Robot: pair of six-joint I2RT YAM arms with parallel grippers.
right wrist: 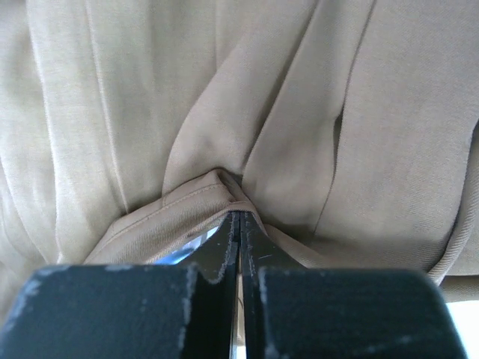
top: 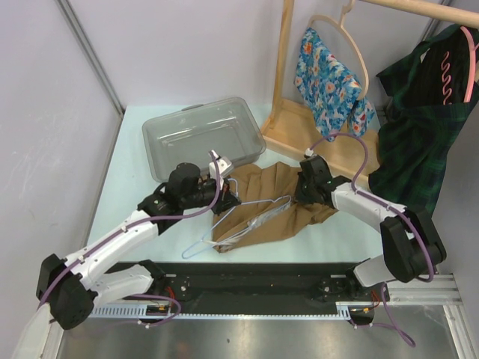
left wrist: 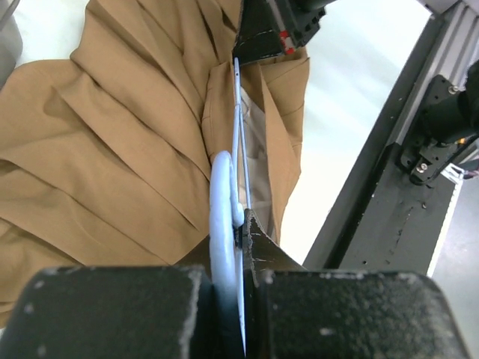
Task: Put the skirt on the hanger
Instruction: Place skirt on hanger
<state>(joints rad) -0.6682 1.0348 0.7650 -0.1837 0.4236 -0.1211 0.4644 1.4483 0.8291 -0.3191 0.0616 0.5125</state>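
The brown pleated skirt (top: 281, 206) lies crumpled on the table between the two arms. A pale blue wire hanger (top: 258, 203) lies across its left part, hook up at my left gripper. My left gripper (top: 228, 200) is shut on the hanger's wire; in the left wrist view the wire (left wrist: 221, 202) runs out between the jaws over the skirt (left wrist: 112, 149). My right gripper (top: 308, 196) is shut on a fold of the skirt's waistband at its right side. In the right wrist view the shut right gripper (right wrist: 238, 218) pinches the stitched edge of the skirt (right wrist: 224, 90).
A clear plastic bin (top: 202, 134) stands behind the left gripper. A wooden rack (top: 284, 75) at the back right holds a floral garment (top: 325, 75) and a dark plaid garment (top: 423, 120). A black rail (top: 262, 280) runs along the near edge.
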